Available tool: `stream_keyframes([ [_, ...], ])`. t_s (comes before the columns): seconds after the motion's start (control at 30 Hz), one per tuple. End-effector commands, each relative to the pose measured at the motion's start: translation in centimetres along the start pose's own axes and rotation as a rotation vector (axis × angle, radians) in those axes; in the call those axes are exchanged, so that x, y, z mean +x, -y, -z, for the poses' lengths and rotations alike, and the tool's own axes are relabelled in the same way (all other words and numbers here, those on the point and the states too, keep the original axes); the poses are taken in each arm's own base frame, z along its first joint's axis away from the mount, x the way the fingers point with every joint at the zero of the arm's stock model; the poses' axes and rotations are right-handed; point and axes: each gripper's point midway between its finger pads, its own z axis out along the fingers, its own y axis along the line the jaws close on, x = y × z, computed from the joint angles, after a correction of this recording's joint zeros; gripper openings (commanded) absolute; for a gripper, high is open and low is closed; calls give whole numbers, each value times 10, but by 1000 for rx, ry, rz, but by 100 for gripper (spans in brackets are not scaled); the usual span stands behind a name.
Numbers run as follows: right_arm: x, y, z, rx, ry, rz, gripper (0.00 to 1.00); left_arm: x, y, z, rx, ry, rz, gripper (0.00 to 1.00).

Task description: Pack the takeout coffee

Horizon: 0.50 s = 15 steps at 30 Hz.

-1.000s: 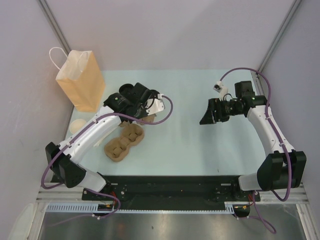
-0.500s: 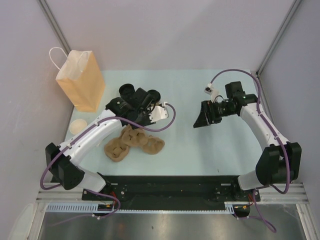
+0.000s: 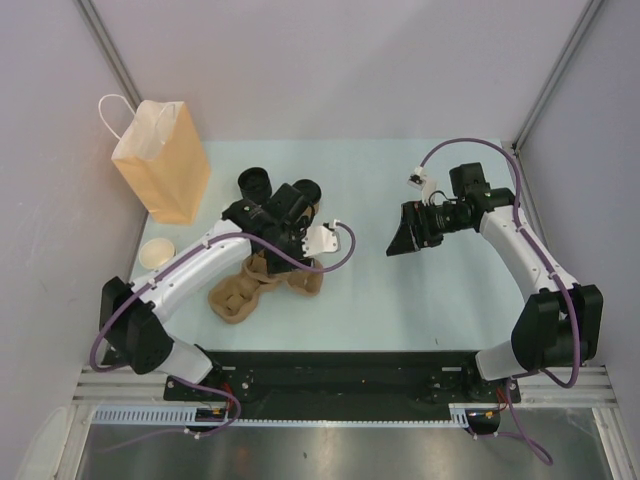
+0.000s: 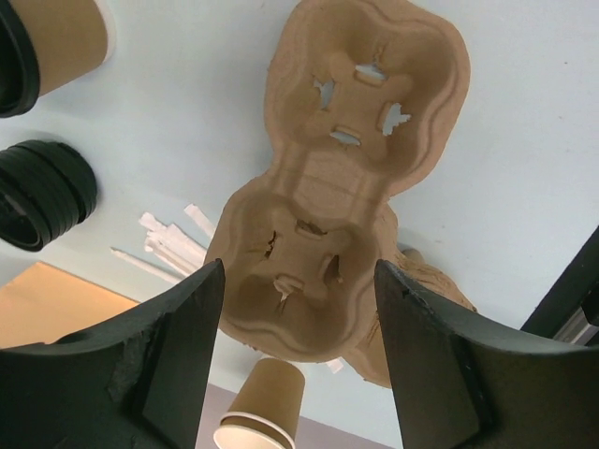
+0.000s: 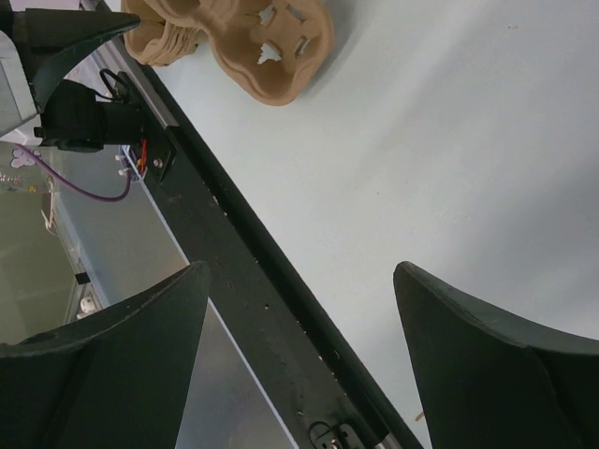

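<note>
Top external view shows a pale green worktop (image 3: 400,310) with a tall tan paper bag with a white cord handle (image 3: 160,165) standing upright at its 10 o'clock corner. The white left arm (image 3: 190,270) bends in from the 7 o'clock base toward the middle. The left fingers (image 4: 178,355), black and wedge-shaped, are spread wide and grip nothing. They are poised over a brown moulded-pulp two-cup carrier (image 4: 346,187), one well of which shows in the gap between them in the left wrist view; whether they touch it cannot be told. The white right arm (image 3: 525,250) curves in from the 5 o'clock base. The right fingers (image 5: 122,365) hang just as wide apart and empty over bare worktop, at about 3 o'clock of the carrier. The carrier's 8 o'clock end touches a stack of the same pulp carriers (image 3: 232,297). The takeout coffee (image 4: 56,37), a small brown paper cup with a round black plastic lid, sits on the worktop at 12 o'clock of the left fingers, outside the bag and held by neither arm. The left wrist view cuts it off at the 11 o'clock corner. Just beside it, at its 9 o'clock in the top view, is a bare stack of black lids (image 4: 42,192). A lidless tan paper cup with a cream top (image 3: 157,252) stands at the worktop's 9 o'clock edge, at 6 o'clock of the bag. A few thin white sticks (image 4: 168,248) lie between the lids and the carrier.
</note>
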Motion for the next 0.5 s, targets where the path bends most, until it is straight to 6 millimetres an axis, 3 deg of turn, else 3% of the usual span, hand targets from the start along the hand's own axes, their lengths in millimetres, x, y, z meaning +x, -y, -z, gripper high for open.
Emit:
stream_keyframes([
  [0.0, -2, -1, 5, 5, 16, 24, 86, -10, 2, 3, 55, 52, -51, 70],
  [0.17, -2, 0, 5, 4, 16, 16, 85, 16, 30, -9, 130, 8, -139, 66],
  [0.47, -2, 2, 5, 5, 16, 10, 85, 37, 34, -31, 102, -45, -226, 57],
])
